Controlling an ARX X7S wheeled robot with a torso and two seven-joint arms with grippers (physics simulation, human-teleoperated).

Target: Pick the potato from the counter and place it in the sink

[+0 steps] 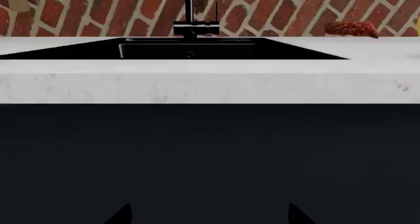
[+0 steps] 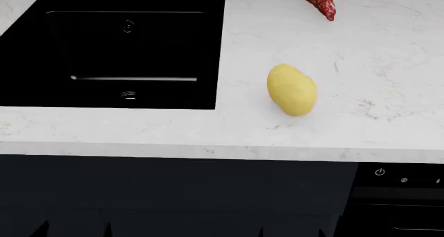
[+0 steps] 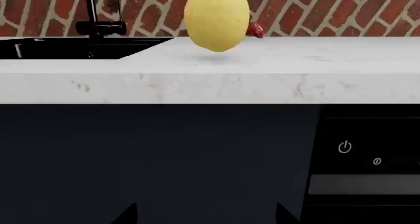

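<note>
nothing is done yet: the potato lies untouched on the counter just right of the sink, both grippers hang low before the cabinet, fingertips spread apart, holding nothing.

A kitchen: sink, marble counter, brick backsplash.

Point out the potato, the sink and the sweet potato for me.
potato point(image 2: 292, 90): head view, middle of its yellow skin.
sink point(image 2: 173, 99): head view, front wall of basin.
sweet potato point(image 2: 317, 1): head view, middle of its red body.
</note>
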